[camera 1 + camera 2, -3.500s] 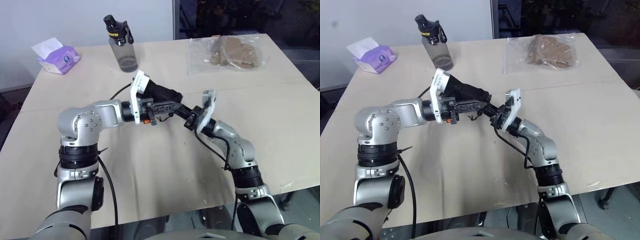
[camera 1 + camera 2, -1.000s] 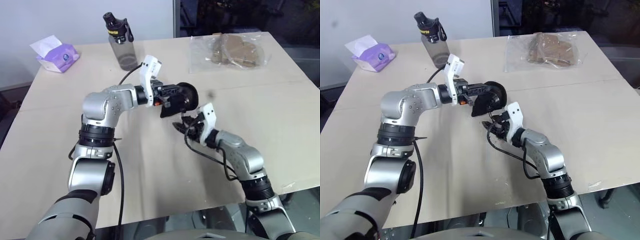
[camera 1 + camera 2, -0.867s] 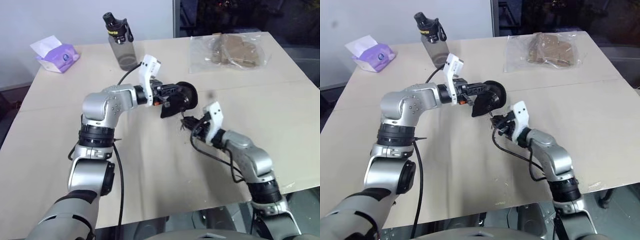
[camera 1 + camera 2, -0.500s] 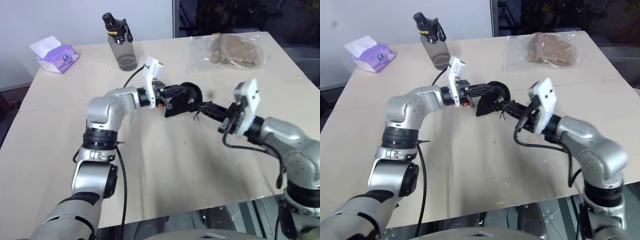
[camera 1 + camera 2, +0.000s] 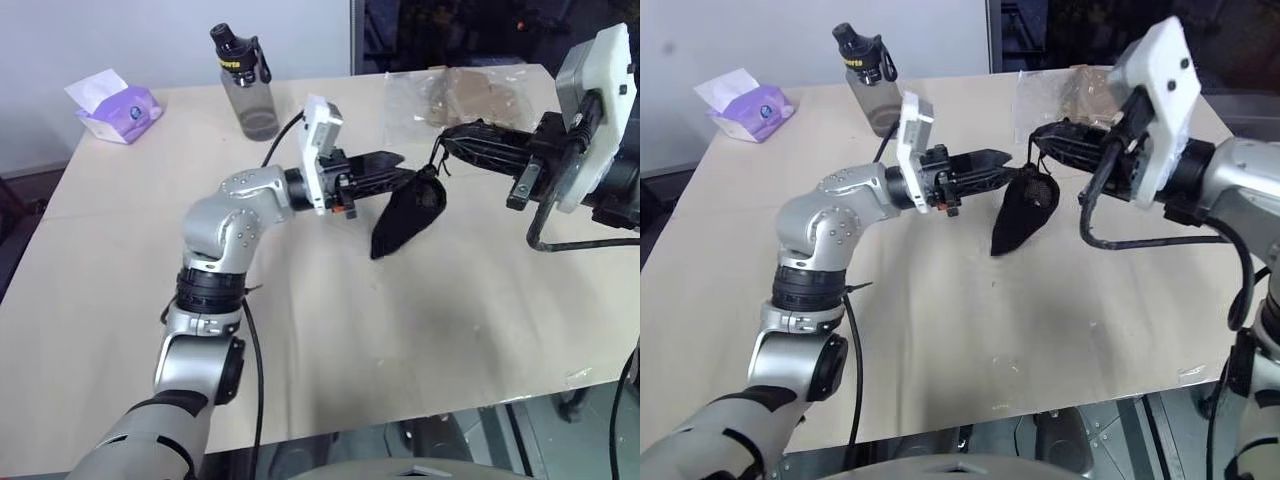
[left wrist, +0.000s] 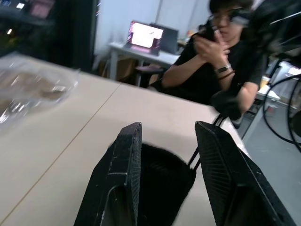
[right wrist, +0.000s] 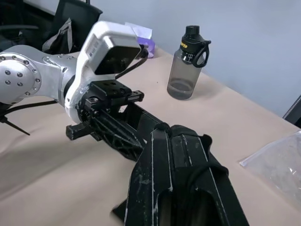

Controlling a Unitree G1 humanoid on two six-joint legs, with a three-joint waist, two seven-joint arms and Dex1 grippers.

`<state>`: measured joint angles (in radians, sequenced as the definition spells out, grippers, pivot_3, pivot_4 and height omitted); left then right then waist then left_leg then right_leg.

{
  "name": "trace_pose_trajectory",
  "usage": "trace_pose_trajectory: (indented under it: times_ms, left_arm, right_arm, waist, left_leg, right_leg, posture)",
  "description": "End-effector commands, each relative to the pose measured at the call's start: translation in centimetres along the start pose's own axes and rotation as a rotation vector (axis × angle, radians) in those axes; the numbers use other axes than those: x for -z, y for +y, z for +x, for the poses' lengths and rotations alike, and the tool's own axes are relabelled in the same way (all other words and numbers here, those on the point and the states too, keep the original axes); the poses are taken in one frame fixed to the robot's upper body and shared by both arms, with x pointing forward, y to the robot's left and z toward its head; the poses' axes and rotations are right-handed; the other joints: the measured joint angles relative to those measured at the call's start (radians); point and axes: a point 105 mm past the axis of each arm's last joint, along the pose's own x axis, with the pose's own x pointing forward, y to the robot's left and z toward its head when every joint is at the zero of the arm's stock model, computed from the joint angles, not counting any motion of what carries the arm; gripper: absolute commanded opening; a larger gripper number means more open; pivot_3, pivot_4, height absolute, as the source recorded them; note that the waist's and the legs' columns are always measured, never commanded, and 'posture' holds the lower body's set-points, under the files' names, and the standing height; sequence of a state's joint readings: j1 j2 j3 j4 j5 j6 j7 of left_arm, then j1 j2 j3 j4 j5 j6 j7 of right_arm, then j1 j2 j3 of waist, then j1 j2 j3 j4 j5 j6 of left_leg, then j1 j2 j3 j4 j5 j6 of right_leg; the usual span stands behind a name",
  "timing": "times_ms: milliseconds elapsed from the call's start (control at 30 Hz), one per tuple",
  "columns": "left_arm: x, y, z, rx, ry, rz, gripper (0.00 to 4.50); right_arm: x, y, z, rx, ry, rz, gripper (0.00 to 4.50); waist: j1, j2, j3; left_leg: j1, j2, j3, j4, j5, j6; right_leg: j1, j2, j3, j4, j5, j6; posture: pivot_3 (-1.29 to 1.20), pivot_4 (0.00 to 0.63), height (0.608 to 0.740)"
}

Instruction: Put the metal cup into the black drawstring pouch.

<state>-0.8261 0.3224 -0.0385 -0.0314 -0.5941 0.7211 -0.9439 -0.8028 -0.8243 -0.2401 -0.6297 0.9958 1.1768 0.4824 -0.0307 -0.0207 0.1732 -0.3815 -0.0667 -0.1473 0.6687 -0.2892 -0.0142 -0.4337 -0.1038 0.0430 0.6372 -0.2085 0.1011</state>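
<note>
While the right gripper (image 5: pixel 447 143) was clamped shut on its cord, the black drawstring pouch (image 5: pixel 407 217) hung just below those fingertips, clear of the table (image 5: pixel 330 330). Left gripper (image 5: pixel 392 161) sat beside the pouch mouth, its 2 fingers (image 6: pixel 123 162) apart with nothing pinched; metal cup couldn't be seen.

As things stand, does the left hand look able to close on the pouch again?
Probably yes: the left hand is open right beside the black drawstring pouch, which hangs from the right hand by its cord, nothing between.
</note>
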Motion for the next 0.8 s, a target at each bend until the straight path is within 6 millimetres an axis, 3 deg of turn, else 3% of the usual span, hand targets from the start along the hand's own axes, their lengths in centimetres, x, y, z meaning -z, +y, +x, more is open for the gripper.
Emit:
trace_pose_trajectory:
  times_ms: [33,333,500,633,800]
  left_arm:
    - [-1.7,-1.5,1.1,0.080,-0.053,0.079,1.81]
    - [-1.9,-3.0,1.2,0.200,-0.068,0.042,1.81]
    - [-2.0,-2.9,0.9,0.204,-0.059,-0.001,1.81]
    - [-2.0,-3.2,1.9,0.215,-0.055,0.021,1.81]
    - [-0.5,-3.4,2.5,0.237,-0.003,0.016,1.81]
  right_arm:
    - [-0.9,0.2,-0.5,-0.008,-0.002,-0.048,0.00]
    - [-0.5,-0.4,-1.2,0.023,0.040,-0.064,0.00]
    - [-0.4,-0.5,-1.4,0.029,0.048,-0.068,0.00]
    - [-0.7,-0.4,-1.3,0.022,0.040,-0.074,0.00]
    - [-0.9,-0.2,-1.2,0.020,0.036,-0.078,0.00]
  waist:
    - [0.000,0.000,0.000]
    - [0.000,0.000,0.000]
    - [-0.001,0.000,0.000]
    - [0.001,0.000,0.000]
    - [0.004,0.000,0.000]
  left_leg:
    - [0.000,0.000,0.000,0.000,0.000,0.000]
    - [0.000,0.000,0.000,0.000,0.000,0.000]
    - [0.000,0.000,0.000,0.000,0.000,0.000]
    - [0.000,0.000,0.000,0.000,0.000,0.000]
    - [0.000,0.000,0.001,0.001,0.000,0.000]
  right_leg:
    - [0.000,0.000,0.000,0.000,0.000,0.000]
    - [0.000,0.000,0.000,0.000,0.000,0.000]
    - [0.000,0.000,0.000,0.000,0.000,0.000]
    - [0.000,0.000,0.000,0.000,0.000,0.000]
    - [0.000,0.000,0.000,0.000,0.000,0.000]
  posture:
    - [0.00,0.150,0.740]
    - [0.00,0.150,0.740]
    - [0.00,0.150,0.740]
    - [0.00,0.150,0.740]
    - [0.00,0.150,0.740]
